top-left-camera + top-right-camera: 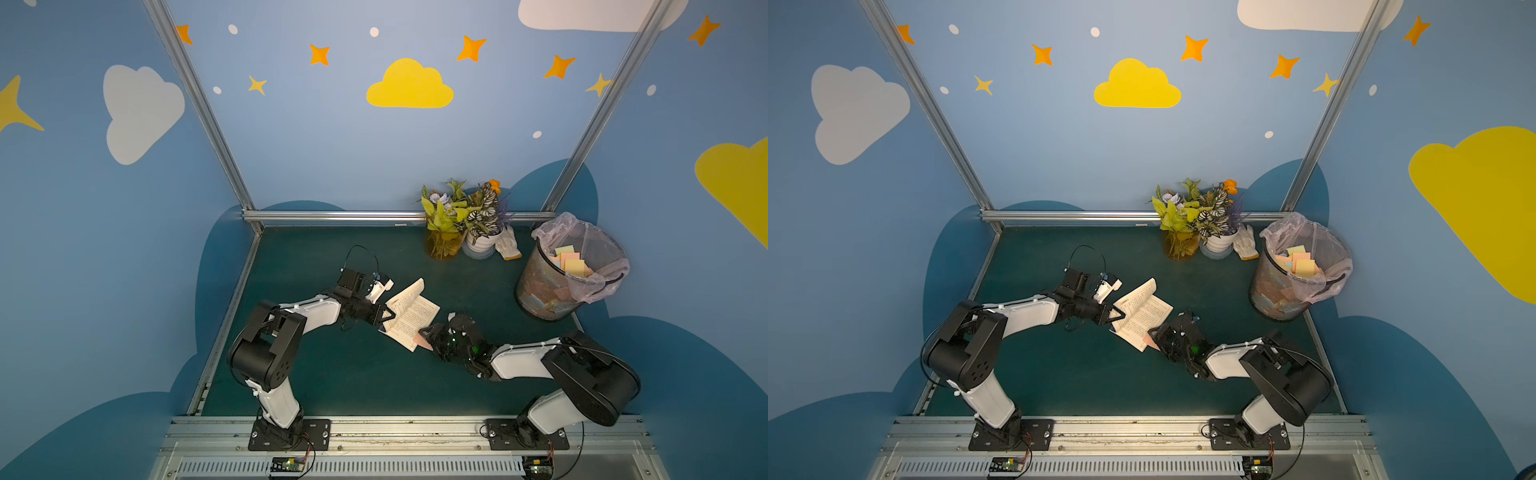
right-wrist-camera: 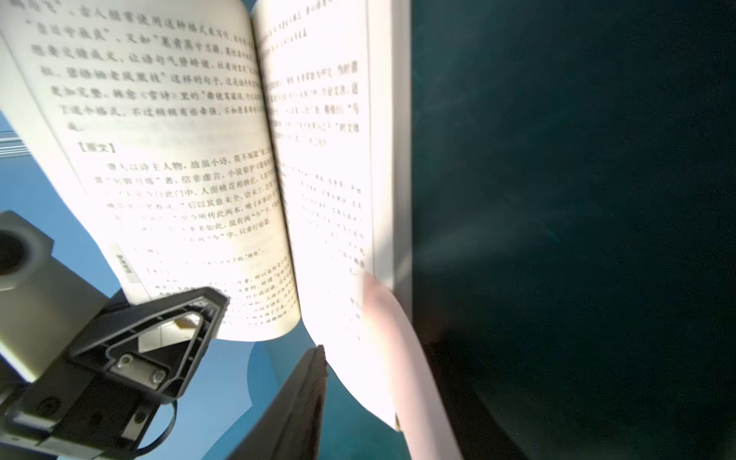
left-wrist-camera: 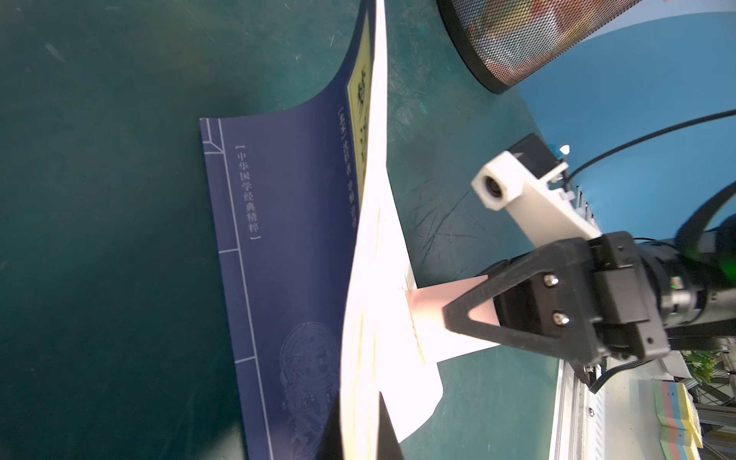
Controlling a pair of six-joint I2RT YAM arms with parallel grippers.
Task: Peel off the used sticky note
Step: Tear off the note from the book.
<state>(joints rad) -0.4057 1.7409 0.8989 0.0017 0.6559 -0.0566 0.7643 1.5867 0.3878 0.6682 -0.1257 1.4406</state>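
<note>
An open book [image 1: 415, 313] [image 1: 1144, 309] lies mid-table, its far half lifted. My left gripper [image 1: 384, 318] [image 1: 1117, 318] is shut on that raised stack of pages; in the left wrist view its dark fingers [image 3: 384, 432] pinch the page edges above the blue cover [image 3: 286, 239]. A pink sticky note [image 1: 422, 341] [image 1: 1149, 341] [image 3: 436, 298] [image 2: 398, 338] sticks out from the near page corner. My right gripper [image 1: 428, 334] [image 1: 1154, 334] [image 2: 378, 358] straddles the note and page corner. The note lies against one finger, and a gap shows beside the other.
A mesh waste bin [image 1: 540, 299] [image 1: 1271, 299] lined with a plastic bag holds several discarded notes at the right rear. Two potted plants [image 1: 461, 220] and a white glove [image 1: 508, 245] stand by the back rail. A coloured note pad [image 3: 677, 418] sits beyond the front rail.
</note>
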